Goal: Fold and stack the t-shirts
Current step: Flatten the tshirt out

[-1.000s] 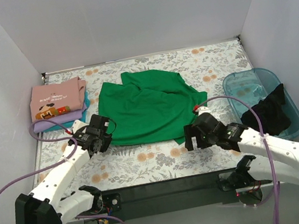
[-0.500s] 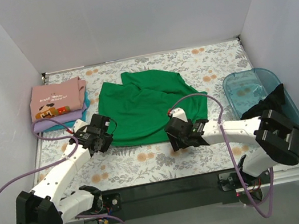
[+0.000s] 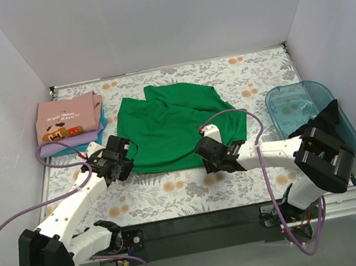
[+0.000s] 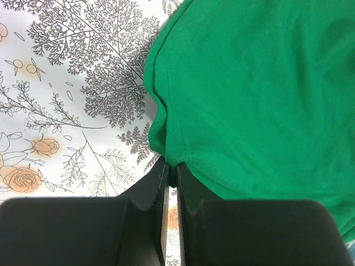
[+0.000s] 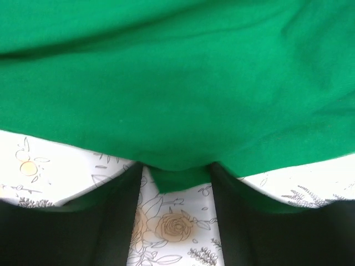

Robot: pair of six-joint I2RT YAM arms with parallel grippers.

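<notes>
On the table (image 3: 250,72), the green t-shirt (image 3: 169,124) lay spread out and unfolded, which I judged the main job left. Right of it, a teal bin (image 3: 285,97) held a dark t-shirt (image 3: 319,129), also waiting. Left of it sat a folded stack (image 3: 68,118), pink on top. My left gripper (image 4: 171,166) pinched its near-left hem. My right gripper (image 5: 176,172) stood open astride its near-right hem.

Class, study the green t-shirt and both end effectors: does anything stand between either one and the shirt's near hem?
Nothing visible does. The left end effector is shut on the near left corner of the green t-shirt, and the right end effector straddles the near hem with open jaws.
</notes>
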